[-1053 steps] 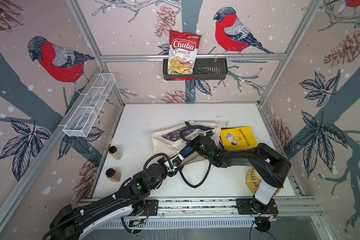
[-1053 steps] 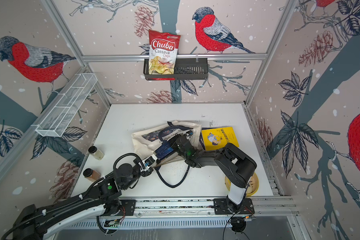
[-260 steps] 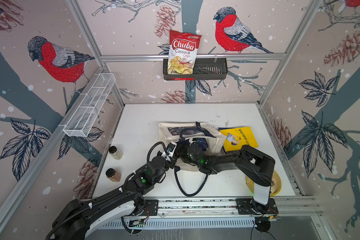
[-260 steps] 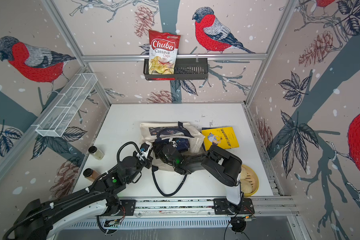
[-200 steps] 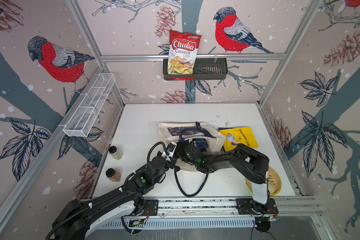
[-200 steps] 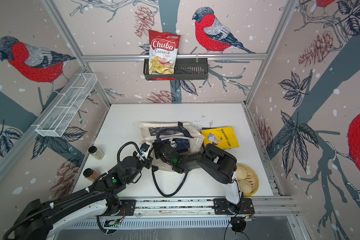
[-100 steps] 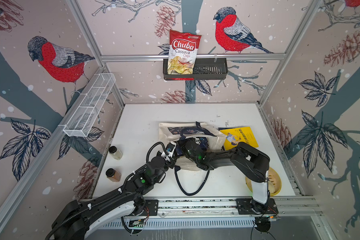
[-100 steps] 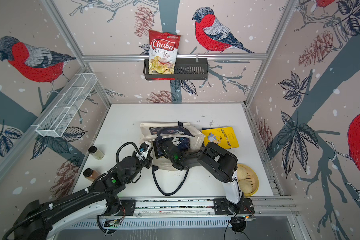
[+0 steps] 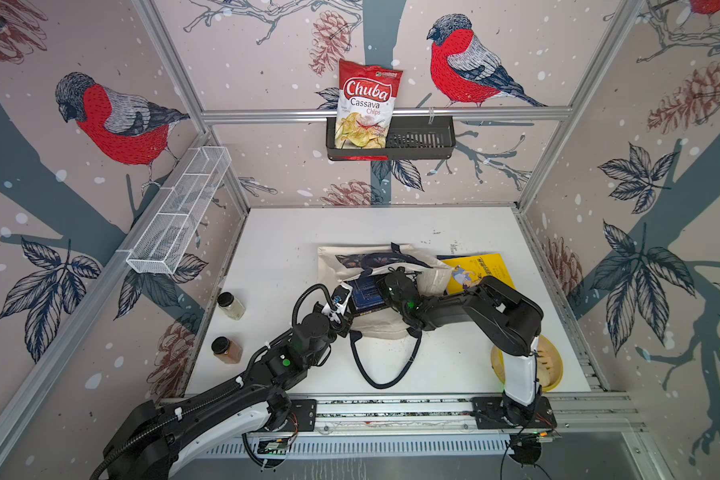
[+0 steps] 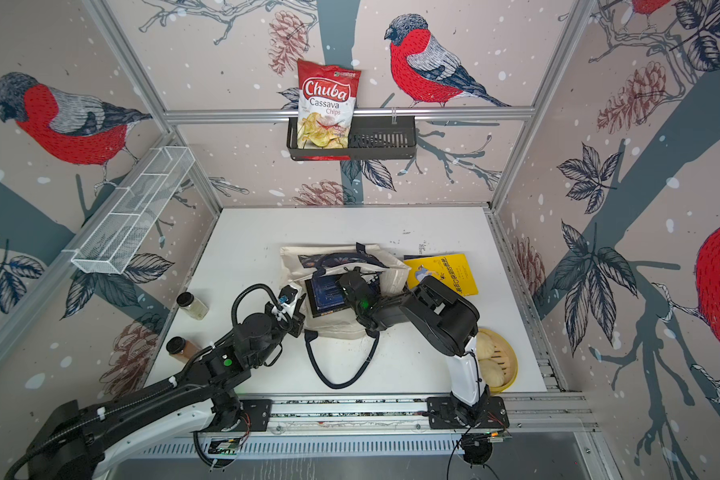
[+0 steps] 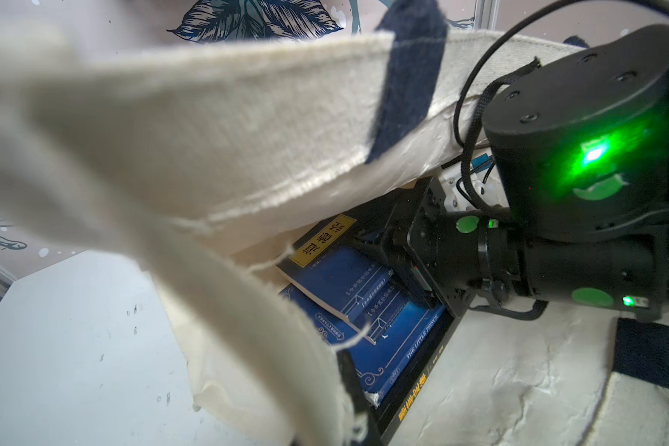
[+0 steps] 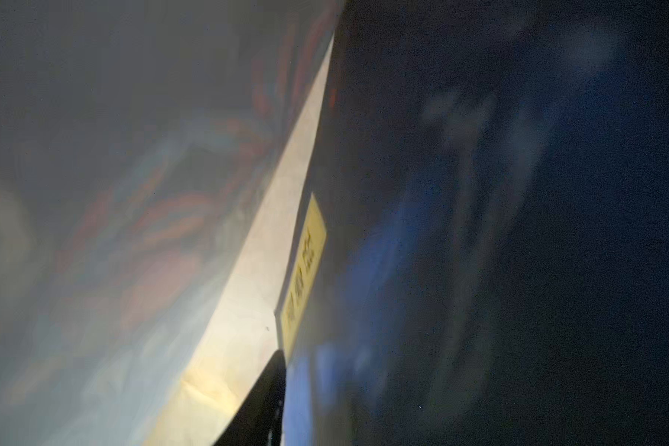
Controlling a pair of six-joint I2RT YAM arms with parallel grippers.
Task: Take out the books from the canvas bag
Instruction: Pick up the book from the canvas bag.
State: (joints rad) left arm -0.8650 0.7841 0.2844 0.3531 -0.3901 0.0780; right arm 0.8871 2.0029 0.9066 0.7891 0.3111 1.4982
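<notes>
The cream canvas bag (image 9: 375,328) (image 10: 337,328) lies flat mid-table with its mouth toward the left. My left gripper (image 9: 342,298) (image 10: 292,301) (image 11: 337,409) is shut on the mouth's upper rim and holds it lifted. Inside lie dark blue books (image 9: 364,293) (image 10: 325,295). The top one (image 11: 337,270) has a yellow label and sits tilted on "The Little Prince" (image 11: 402,347). My right gripper (image 9: 379,291) (image 11: 394,251) reaches into the mouth at the top book. One finger (image 12: 263,397) lies against its cover; the other is hidden. A yellow-covered book (image 9: 481,272) (image 10: 445,272) lies outside, right of the bag.
Two spice jars (image 9: 231,305) (image 9: 226,350) stand at the table's left edge. A yellow dish of dumplings (image 9: 551,365) sits at the front right behind my right arm. The bag's navy strap (image 9: 379,374) loops toward the front edge. A chips packet (image 9: 364,108) hangs on the back wall.
My right gripper has shifted a little farther into the bag mouth and more of the blue book shows. My left gripper has kept the rim lifted.
</notes>
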